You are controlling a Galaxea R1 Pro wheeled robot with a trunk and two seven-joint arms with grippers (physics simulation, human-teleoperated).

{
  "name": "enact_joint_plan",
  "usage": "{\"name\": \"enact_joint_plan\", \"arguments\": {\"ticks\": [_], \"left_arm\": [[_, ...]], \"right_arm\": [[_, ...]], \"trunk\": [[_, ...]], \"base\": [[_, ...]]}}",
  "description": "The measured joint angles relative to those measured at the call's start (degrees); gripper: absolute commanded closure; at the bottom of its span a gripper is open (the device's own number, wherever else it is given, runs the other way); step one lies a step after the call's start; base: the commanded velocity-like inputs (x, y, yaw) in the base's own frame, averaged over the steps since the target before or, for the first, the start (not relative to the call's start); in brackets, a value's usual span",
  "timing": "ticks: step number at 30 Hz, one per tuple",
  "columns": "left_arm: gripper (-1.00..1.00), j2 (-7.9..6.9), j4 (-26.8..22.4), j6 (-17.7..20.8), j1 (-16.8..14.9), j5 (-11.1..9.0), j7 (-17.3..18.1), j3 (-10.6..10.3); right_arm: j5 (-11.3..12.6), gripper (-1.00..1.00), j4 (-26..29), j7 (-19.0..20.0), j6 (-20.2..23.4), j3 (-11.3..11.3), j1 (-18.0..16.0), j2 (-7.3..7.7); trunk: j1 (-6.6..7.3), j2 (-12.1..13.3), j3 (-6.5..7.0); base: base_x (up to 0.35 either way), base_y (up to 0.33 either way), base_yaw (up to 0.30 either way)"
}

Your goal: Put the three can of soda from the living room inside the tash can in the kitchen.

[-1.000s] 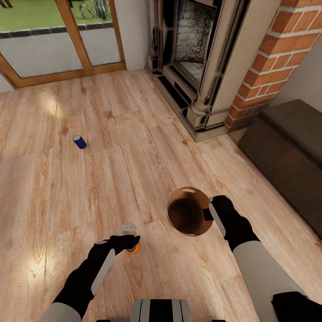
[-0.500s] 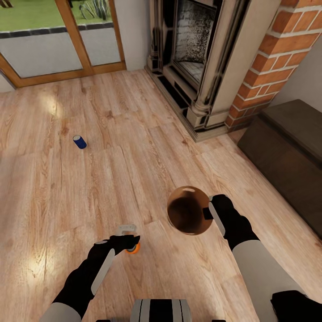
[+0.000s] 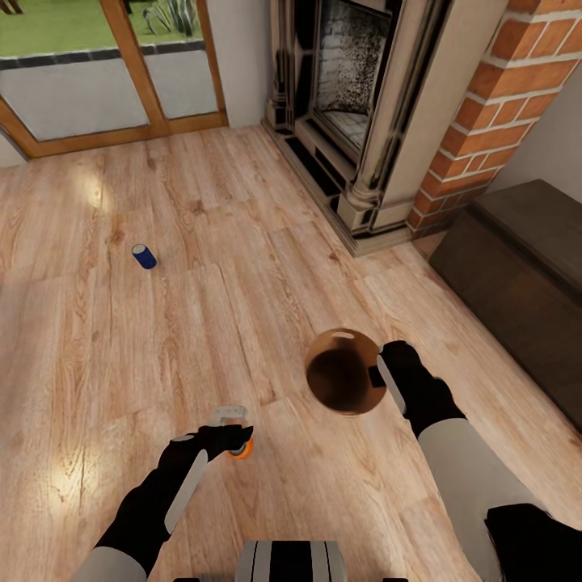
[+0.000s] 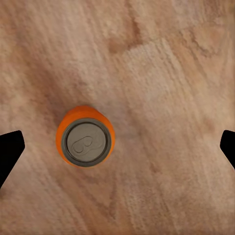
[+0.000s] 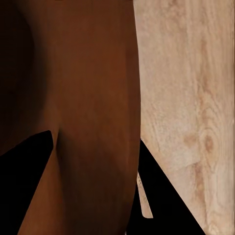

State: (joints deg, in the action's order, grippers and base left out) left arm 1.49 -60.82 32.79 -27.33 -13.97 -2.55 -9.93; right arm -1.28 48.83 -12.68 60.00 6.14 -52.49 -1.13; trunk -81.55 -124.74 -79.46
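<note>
Head view, living rm: you hold the trash can (image 3: 343,372) off the floor, right gripper (image 3: 380,377) clamped on its rim. Orange can (image 3: 241,447) upright on the planks, directly under the left gripper (image 3: 232,427), whose fingers stand wide apart around it, not touching. Blue can (image 3: 144,256) far left on the floor, well apart.
Step, est.: pickup of the orange can.
Next: lower the left gripper, centre the can, close.
Vs 0.5 s ago: bin and right arm shifted slightly farther; left arm, cans unchanged.
</note>
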Motion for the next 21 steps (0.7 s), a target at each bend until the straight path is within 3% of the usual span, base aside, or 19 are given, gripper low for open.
{"name": "enact_joint_plan", "arguments": {"ticks": [8, 16, 21], "left_arm": [[-1.0, 0.0, 0.01, 0.05, 0.0, -0.05, 0.0, 0.0], [-1.0, 0.0, 0.01, 0.06, 0.0, -0.09, 0.0, -0.02], [-1.0, 0.0, 0.0, 0.06, 0.0, -0.09, 0.0, -0.04]], "right_arm": [[-0.42, 1.0, -5.61, 0.02, 0.0, -0.14, -5.81, 0.13], [-0.28, 1.0, -14.14, 0.04, 0.0, -0.2, -14.96, 0.15], [-0.27, 1.0, -16.73, 0.02, 0.0, -0.24, -18.08, 0.35]], "trunk": [[0.0, 0.0, 0.0], [0.0, 0.0, 0.01], [0.0, 0.0, 0.0]], "base": [[0.0, 0.0, 0.0], [0.0, 0.0, 0.0], [0.0, 0.0, 0.0]]}}
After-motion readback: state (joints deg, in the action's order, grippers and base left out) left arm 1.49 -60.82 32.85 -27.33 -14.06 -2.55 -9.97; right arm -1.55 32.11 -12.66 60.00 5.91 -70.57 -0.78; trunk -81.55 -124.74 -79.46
